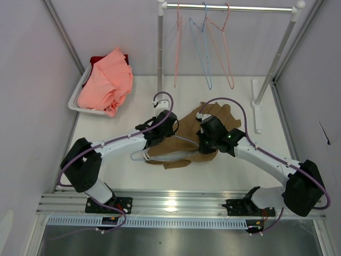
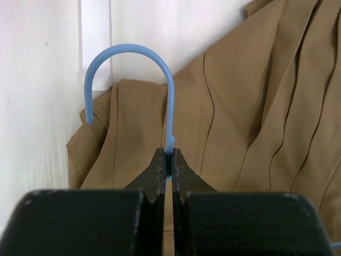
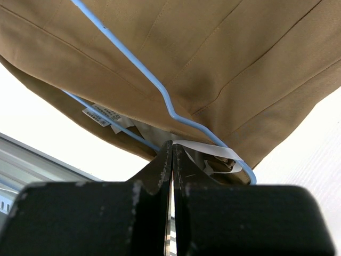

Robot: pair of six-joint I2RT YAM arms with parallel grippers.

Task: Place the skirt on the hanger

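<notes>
My left jaws (image 2: 169, 160) are clamped on the neck of the hanger (image 2: 130, 50), just under its hook. It is thin, smooth, pale blue wire, the hook a round curve lying flat over the white surface (image 1: 229, 176) and the skirt's edge.

The skirt (image 1: 192, 136) is soft tan-brown cloth with long pressed pleats that fan outward. It lies crumpled in the middle of the surface, between my two wrists.

My right jaws (image 3: 171, 152) are pressed together at its waist edge. There the blue wire bends across the cloth, beside a white ribbon (image 3: 213, 152) and a small printed label (image 3: 101, 114). I cannot tell whether I pinch lining, ribbon or wire.

One skirt and one hanger lie here. Three more hangers, two pink and one blue, hang on the metal rail (image 1: 229, 8) at the far side. One white basket (image 1: 74, 101) at the far left holds a salmon-pink garment (image 1: 106, 80).

Bare surface shows near my bases and left of the skirt. Walls close both sides, and the rail's white foot (image 1: 257, 104) lies near my right arm.
</notes>
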